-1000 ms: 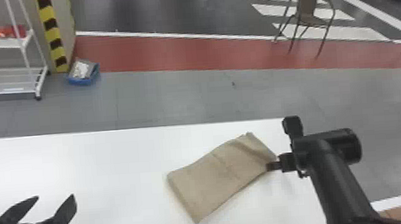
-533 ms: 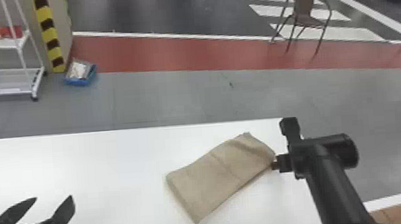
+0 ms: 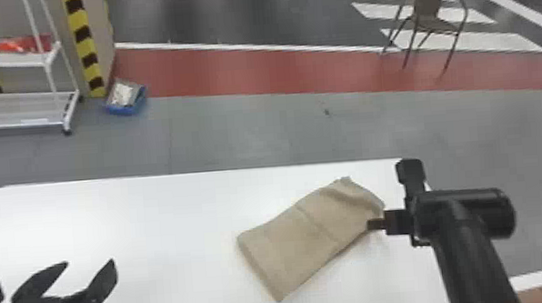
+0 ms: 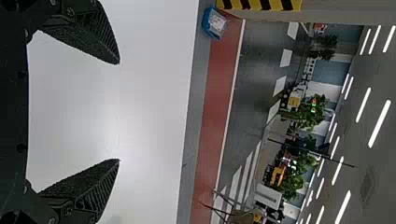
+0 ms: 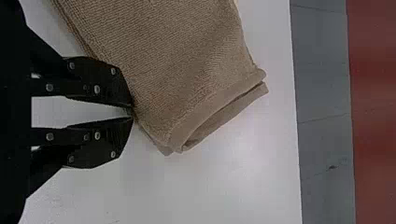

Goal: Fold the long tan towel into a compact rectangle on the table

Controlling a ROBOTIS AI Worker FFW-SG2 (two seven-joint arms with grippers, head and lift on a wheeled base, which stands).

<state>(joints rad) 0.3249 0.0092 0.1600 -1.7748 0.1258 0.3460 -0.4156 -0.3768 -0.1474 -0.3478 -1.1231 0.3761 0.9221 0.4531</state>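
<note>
The big white smooth table (image 3: 166, 224) is kinda topped, toward three o'clock, by the folded tan cloth towel (image 3: 299, 247). Its three o'clock edge is right by the black metal right gripper's (image 3: 374, 224) nearly shut fingers; at nine o'clock, the black left gripper's (image 3: 90, 262) are spread, totally released.

Your right arm (image 3: 476, 262) is black, a smooth round tube topped by a thick crosswise cylinder (image 3: 488, 211). Your left hand (image 3: 90, 262) has black tapered fingers (image 4: 88, 35) with ribbed sides; your right hand (image 3: 372, 224) has angular black plates (image 5: 102, 81) dotted with silvery screws (image 5: 97, 89).
</note>
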